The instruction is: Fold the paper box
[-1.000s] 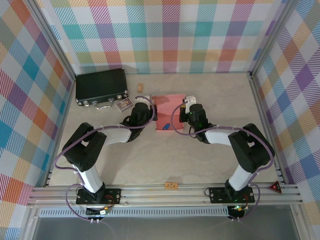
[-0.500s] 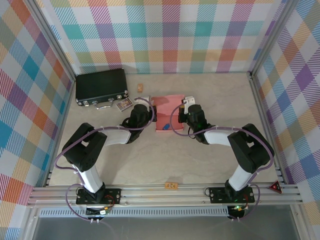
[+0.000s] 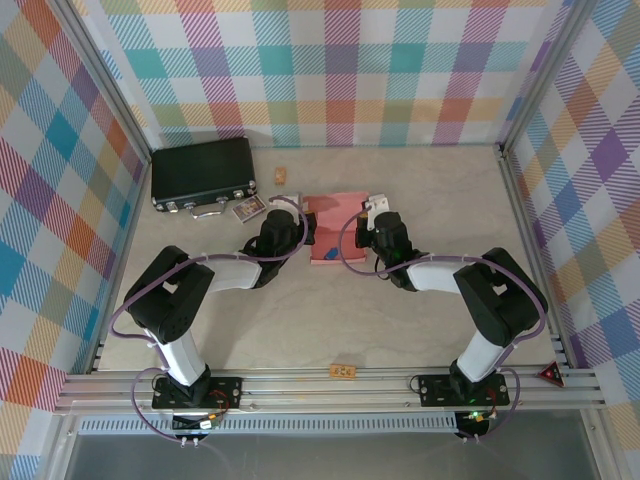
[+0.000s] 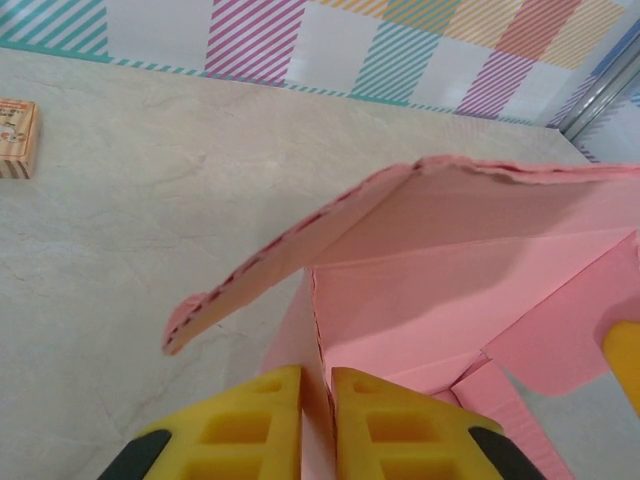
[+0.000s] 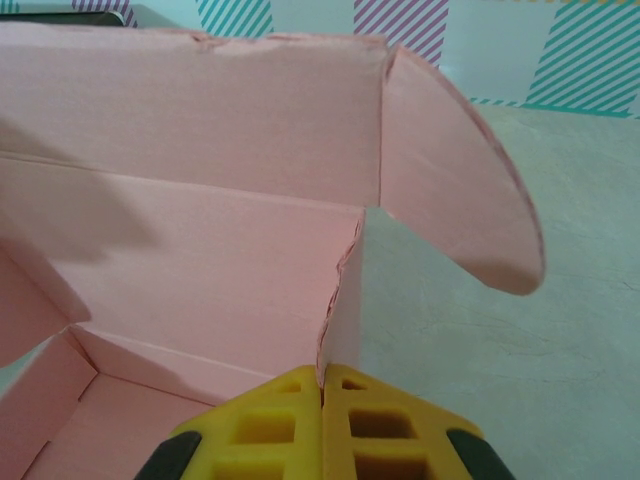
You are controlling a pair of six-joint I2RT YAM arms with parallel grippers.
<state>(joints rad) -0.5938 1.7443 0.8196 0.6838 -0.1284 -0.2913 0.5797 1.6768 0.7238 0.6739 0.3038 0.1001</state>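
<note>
I have the paper box (image 3: 335,215) just above the middle of the overhead frame, on the counter (image 3: 300,310), between my two arms. It is half-formed. Its walls are standing and the lid flap is raised at the back. In the right wrist view a rounded side tab splays out toward the right of the frame.

The left claw (image 4: 317,420) has its yellow fingers on either side of the box's left-hand wall, with the card loose between them. The right claw (image 5: 322,390) is pressed together on the top edge of the right-hand wall, its pads almost meeting over the card.

Against the overhead picture from a second ago, the right wrist has crept a little leftward in the frame and the box looks slightly narrower. The left arm has hardly shifted.

The black case (image 3: 202,172) stays in the upper left, well apart from the box. A small card (image 3: 248,209) lies just below its right end, and a small wooden block (image 3: 282,174) sits to its right.
</note>
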